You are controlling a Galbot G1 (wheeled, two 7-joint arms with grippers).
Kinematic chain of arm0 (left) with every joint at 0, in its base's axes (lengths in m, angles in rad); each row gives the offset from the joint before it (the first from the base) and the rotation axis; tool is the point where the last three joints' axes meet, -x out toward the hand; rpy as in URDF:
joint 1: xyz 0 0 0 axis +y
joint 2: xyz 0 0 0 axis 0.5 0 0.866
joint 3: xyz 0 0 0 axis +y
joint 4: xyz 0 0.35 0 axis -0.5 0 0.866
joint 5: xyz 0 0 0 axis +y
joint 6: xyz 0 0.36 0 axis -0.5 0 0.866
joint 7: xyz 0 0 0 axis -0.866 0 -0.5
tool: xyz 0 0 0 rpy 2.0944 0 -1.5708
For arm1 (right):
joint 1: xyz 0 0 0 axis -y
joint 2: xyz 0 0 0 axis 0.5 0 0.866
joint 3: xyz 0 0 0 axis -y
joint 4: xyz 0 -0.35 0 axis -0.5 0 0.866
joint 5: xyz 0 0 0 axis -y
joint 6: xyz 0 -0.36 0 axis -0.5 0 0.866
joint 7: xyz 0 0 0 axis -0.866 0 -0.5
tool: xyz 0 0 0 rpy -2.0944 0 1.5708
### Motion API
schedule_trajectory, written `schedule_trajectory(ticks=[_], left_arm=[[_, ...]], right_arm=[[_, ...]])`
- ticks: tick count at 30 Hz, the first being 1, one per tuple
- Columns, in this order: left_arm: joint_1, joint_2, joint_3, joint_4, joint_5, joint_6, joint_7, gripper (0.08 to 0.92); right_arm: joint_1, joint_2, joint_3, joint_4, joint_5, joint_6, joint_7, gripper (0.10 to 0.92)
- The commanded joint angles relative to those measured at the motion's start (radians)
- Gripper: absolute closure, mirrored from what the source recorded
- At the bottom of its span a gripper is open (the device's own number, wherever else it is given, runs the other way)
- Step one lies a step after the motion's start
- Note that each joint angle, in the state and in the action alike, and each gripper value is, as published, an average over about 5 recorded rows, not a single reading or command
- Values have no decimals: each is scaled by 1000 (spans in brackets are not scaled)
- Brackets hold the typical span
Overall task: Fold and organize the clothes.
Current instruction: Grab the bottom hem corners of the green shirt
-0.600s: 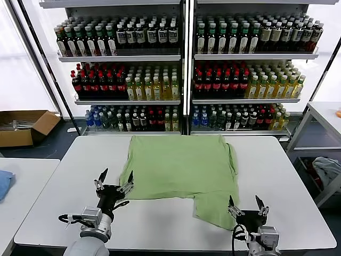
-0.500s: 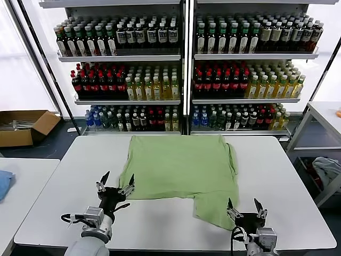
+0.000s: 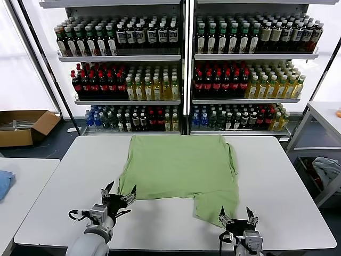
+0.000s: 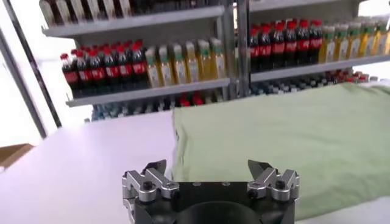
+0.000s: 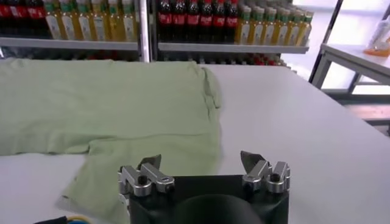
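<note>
A light green shirt point(image 3: 181, 168) lies spread flat on the white table point(image 3: 74, 176), plain side up, with a flap hanging toward the near right. It also covers the right part of the left wrist view point(image 4: 292, 140) and the left part of the right wrist view point(image 5: 109, 103). My left gripper point(image 3: 119, 193) hovers open at the shirt's near-left corner, nothing between its fingers point(image 4: 153, 170). My right gripper point(image 3: 236, 217) is open at the near edge of the shirt's lower flap, empty too, its fingers point(image 5: 250, 160) wide apart.
Shelves of bottles point(image 3: 184, 69) stand behind the table. A cardboard box point(image 3: 24, 127) sits on the floor at the left. A blue cloth point(image 3: 4, 183) lies on a side table. A grey-white fabric bundle point(image 3: 327, 169) rests under another table at the right.
Both grippers have drawn back toward me and lower in view. The left one now sits by the shirt's near-left corner. The shirt has not moved.
</note>
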Motion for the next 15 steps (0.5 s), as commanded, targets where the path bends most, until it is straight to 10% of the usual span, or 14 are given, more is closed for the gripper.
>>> schedule_trajectory(ticks=[1,15], left_arm=[[-51,22,-21,104,-61,31,11,177],[-67,22,-19,143,-79,26,14,177]], right_arm=[[0,10,-28,-10,-4,-5,13,203],[-8,23,-30,-31,-9,-17,28,203]])
